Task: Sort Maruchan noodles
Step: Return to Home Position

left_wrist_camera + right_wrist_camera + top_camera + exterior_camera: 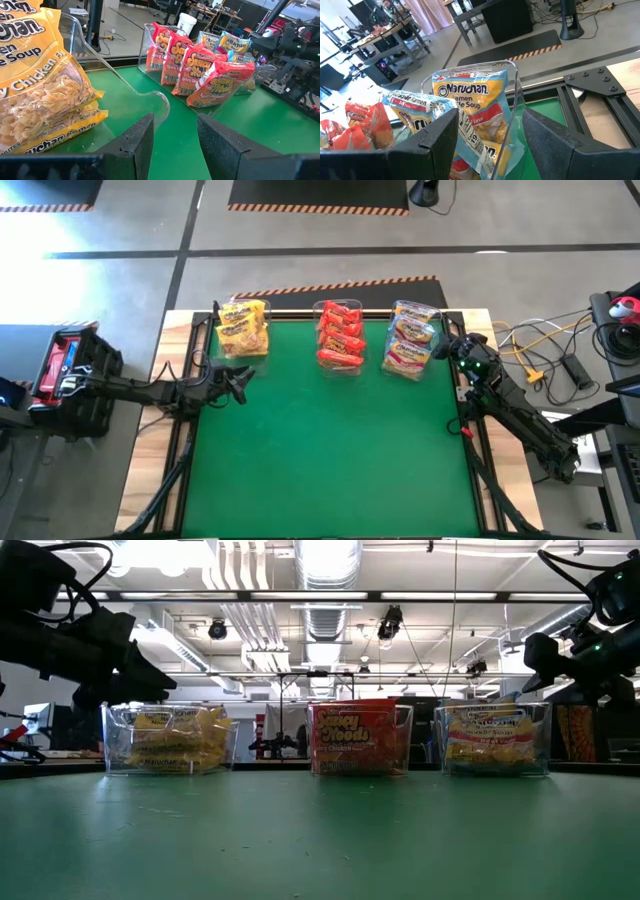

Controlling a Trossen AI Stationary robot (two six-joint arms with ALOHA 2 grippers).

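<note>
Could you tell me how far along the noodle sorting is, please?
Looks done: yellow packets sit in the left bin, red packets in the middle bin, pale packets in the right bin. Nothing in hand: left pincer and right pincer are open, empty. Left: only parking the arms, probably.

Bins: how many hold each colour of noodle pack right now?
Yellow packs: 1, left bin
Red packs: 1, middle bin
Blue packs: 1, right bin
Total: 3 bins
</note>
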